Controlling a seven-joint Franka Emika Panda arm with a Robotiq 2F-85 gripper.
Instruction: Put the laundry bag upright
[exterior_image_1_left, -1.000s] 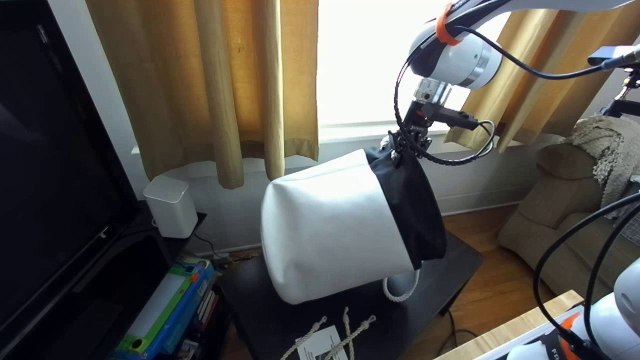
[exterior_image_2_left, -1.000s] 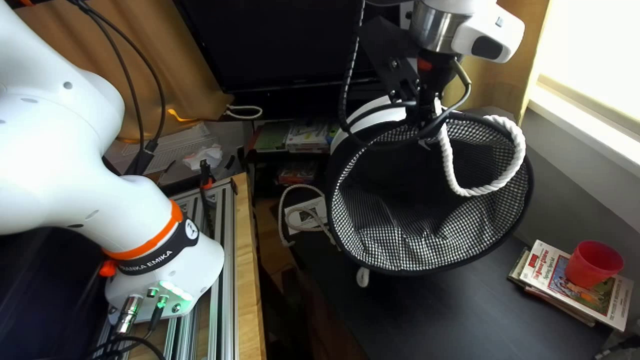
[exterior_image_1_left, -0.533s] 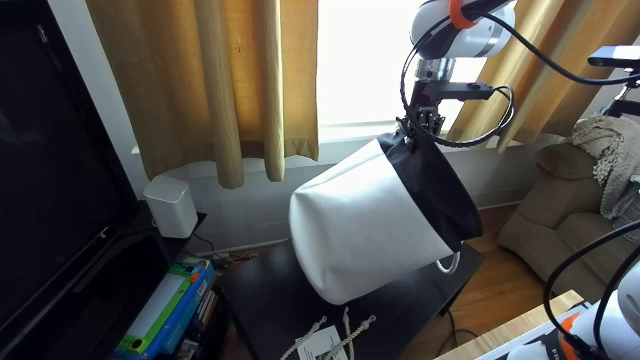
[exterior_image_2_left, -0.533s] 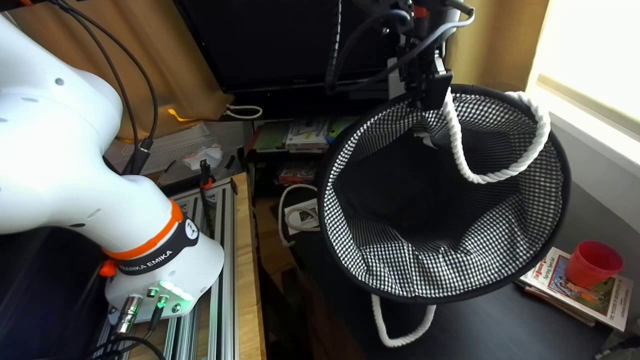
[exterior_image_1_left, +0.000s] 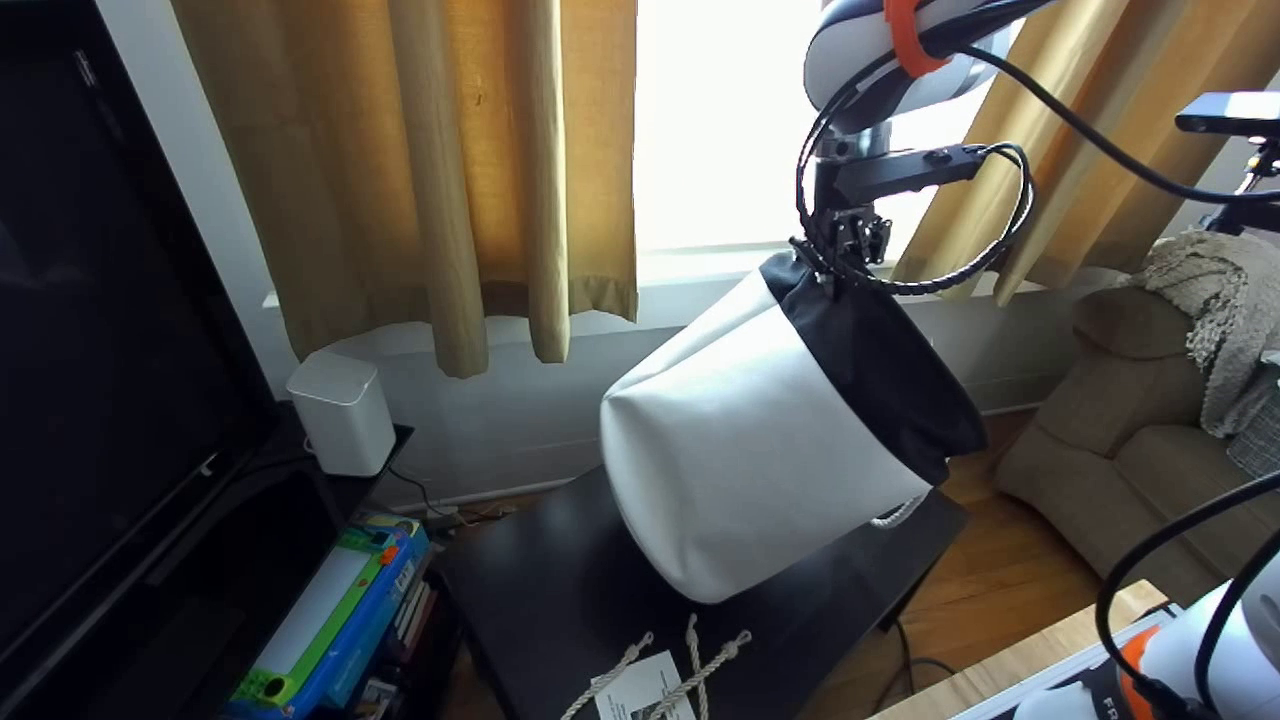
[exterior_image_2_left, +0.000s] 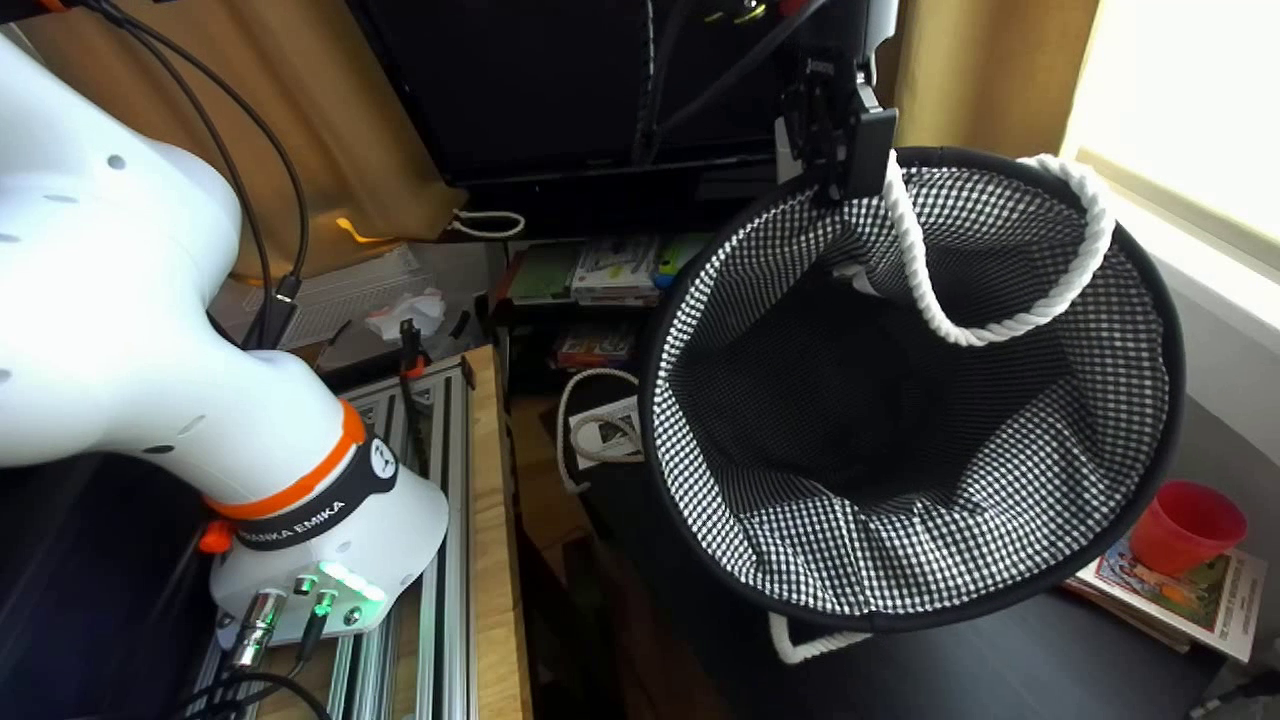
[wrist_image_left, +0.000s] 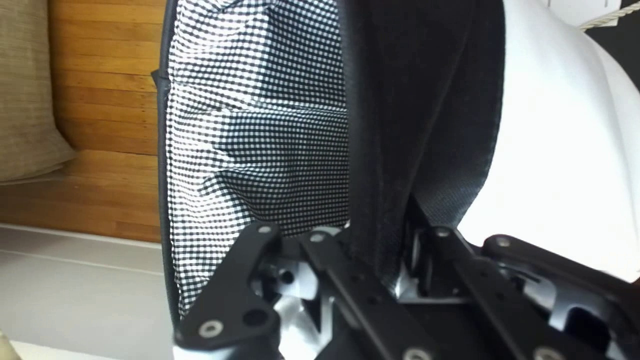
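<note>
Wrist view: gripper (wrist_image_left: 380, 240) at lower centre of the frame, clamped on the laundry bag (wrist_image_left: 560, 140), jaws together about a fold of its black rim band (wrist_image_left: 440, 90). Black-and-white checked lining (wrist_image_left: 270, 150) left of this fold, white outer wall (wrist_image_left: 550, 175) at right, wooden floor (wrist_image_left: 107, 120) toward the left edge.

Both exterior views: bag tilted, held by the upper part of its rim. In an exterior view, bag (exterior_image_1_left: 760, 440) at centre, base toward lower left, mouth toward upper right, lower edge over the dark table (exterior_image_1_left: 540, 580); contact with the tabletop not certain from this angle. Robot arm (exterior_image_1_left: 850, 60) at upper right; rope handle (exterior_image_1_left: 900, 512) beneath the rim band. Surroundings in the same frame: television (exterior_image_1_left: 100, 300) and white box-shaped device (exterior_image_1_left: 345, 420) at left, tan curtains (exterior_image_1_left: 480, 200) at top, brown upholstered seat (exterior_image_1_left: 1100, 450) at right, white card (exterior_image_1_left: 632, 685) with pale ropes (exterior_image_1_left: 728, 652) at lower centre.

In an exterior view, mouth of the bag (exterior_image_2_left: 850, 570) right of centre, facing the camera, gripper at its upper edge. Rope loop (exterior_image_2_left: 970, 337) slung across the upper right of the opening, upper end just beside the gripper; rope handle partly visible below the rim. Red cup (exterior_image_2_left: 1187, 527) on books (exterior_image_2_left: 1228, 605) at lower right, near the rim; arm base (exterior_image_2_left: 330, 570) at lower left.
</note>
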